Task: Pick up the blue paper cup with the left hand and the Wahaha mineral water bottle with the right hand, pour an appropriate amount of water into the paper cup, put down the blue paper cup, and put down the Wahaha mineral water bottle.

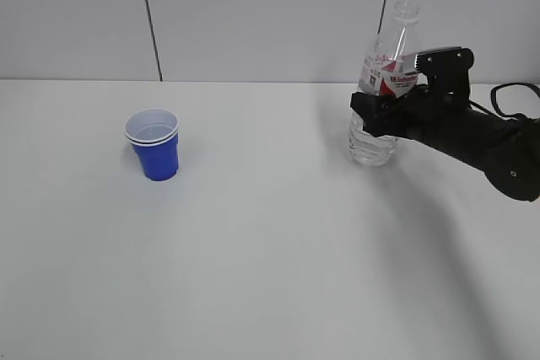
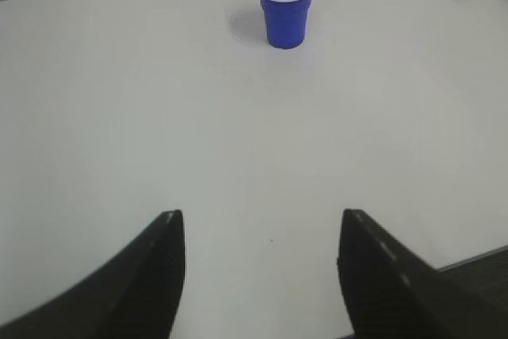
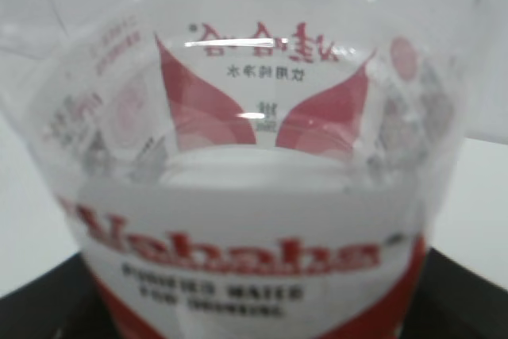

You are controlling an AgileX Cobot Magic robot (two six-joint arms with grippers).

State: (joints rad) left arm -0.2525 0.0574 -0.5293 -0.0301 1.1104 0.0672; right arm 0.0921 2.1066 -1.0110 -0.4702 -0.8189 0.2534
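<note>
The blue paper cup (image 1: pixel 154 153) stands upright on the white table (image 1: pixel 278 259), left of centre. In the left wrist view the cup (image 2: pixel 286 17) is far ahead of my left gripper (image 2: pixel 262 216), which is open and empty above the table. The Wahaha mineral water bottle (image 1: pixel 373 142) is held just above the table at the right, uncapped, with clear water (image 1: pixel 371 154) in its lower part. My right gripper (image 1: pixel 396 90) is closed around the bottle at its label. The label (image 3: pixel 254 267) fills the right wrist view, with a dark finger at each lower corner.
A pale panelled wall (image 1: pixel 270 14) rises behind the table. The table's near edge (image 2: pixel 476 263) shows at the lower right of the left wrist view. The tabletop between cup and bottle is bare.
</note>
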